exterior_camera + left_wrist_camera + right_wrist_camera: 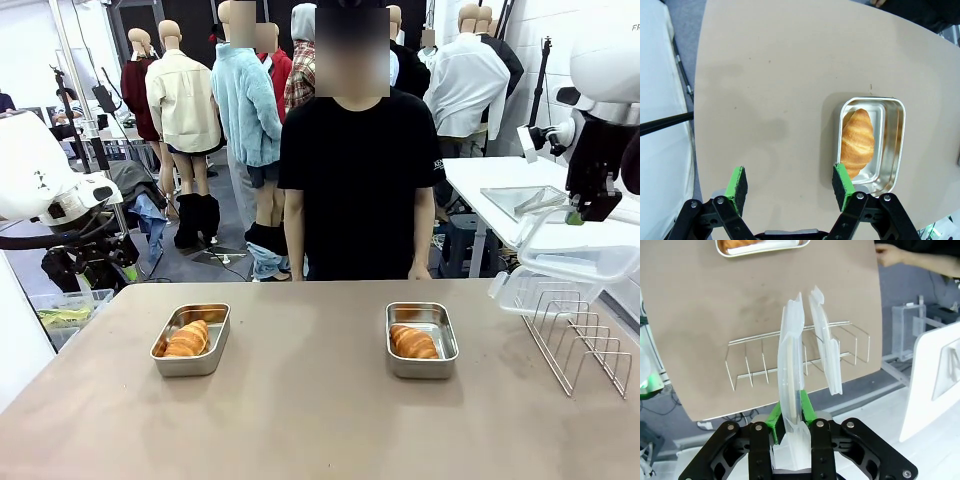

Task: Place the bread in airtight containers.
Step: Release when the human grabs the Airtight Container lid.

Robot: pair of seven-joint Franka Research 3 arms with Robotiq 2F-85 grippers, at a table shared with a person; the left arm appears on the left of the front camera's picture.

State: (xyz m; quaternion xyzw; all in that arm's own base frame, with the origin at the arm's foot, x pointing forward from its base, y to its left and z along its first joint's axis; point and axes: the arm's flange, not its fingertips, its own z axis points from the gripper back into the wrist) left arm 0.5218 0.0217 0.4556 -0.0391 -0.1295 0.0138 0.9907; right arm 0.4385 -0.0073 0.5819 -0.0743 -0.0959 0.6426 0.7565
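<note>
The left tool (790, 186) hangs over the surface (780, 75), pads apart and empty; its wrist view looks straight down on the left tin (897, 142), where a golden, ridged croissant (858, 142) lies lengthwise. The front view adds the right tin (421, 368), uncovered, with another croissant (412, 342) inside. The right tool (791, 415) is clamped on a clear lid (790, 355); its wrist view reveals a second lid (825, 347) standing in the wire rack (750, 360).

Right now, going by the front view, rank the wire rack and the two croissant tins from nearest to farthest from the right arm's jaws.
1. Silver wire rack: table's right edge, under the jaws.
2. Shiny rectangular steel tin right of centre, holding a golden croissant.
3. Matching steel tin on the left: farthest.
</note>
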